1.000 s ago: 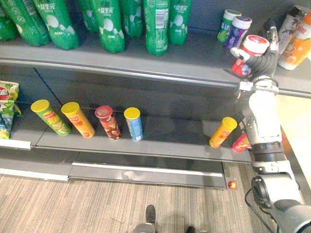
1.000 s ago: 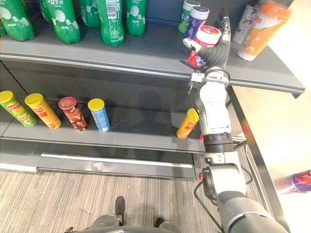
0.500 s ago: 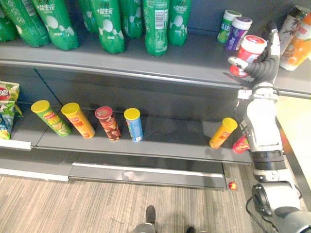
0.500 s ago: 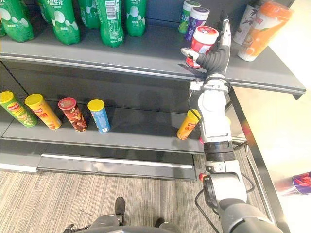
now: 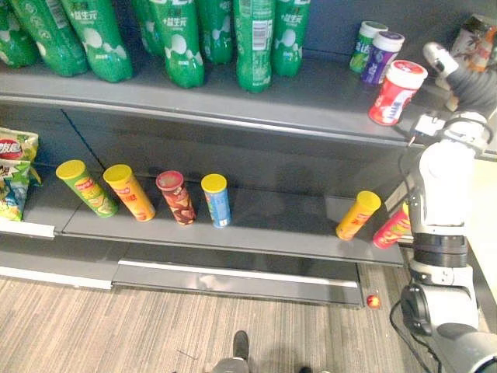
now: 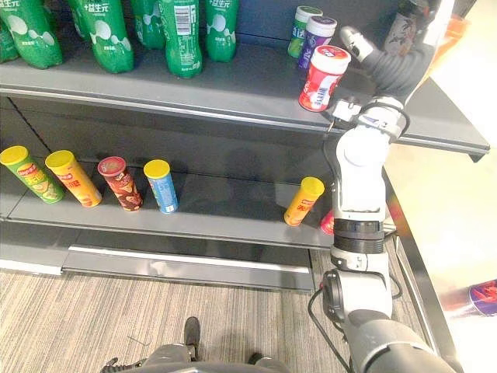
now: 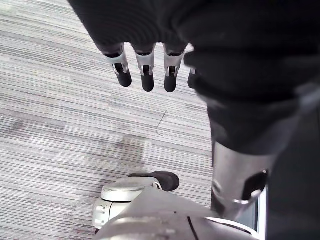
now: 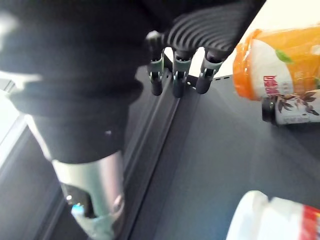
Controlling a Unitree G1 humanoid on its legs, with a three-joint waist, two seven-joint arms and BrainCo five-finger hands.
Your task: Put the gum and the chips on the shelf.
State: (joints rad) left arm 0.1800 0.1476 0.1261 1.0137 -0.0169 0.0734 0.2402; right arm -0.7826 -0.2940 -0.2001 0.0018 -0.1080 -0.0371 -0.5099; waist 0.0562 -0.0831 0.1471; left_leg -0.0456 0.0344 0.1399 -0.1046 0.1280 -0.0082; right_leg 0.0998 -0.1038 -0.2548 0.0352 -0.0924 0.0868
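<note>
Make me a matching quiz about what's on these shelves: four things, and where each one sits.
Things:
1. red gum jar
2. blue chips can
3. green bottles
4. chip bag

Places:
A. lower shelf, far left edge
B. upper shelf, left part
C. upper shelf, near the right robot hand
D. lower shelf, fourth can from the left

Pairs: 1-C, 2-D, 3-B, 4-A

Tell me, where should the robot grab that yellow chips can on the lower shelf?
Probably round the middle of the yellow chips can, coming in from the shelf's open front. It seems to stand upright, a plain cylinder, with the upper shelf overhead and a pink can close on its right.
</note>
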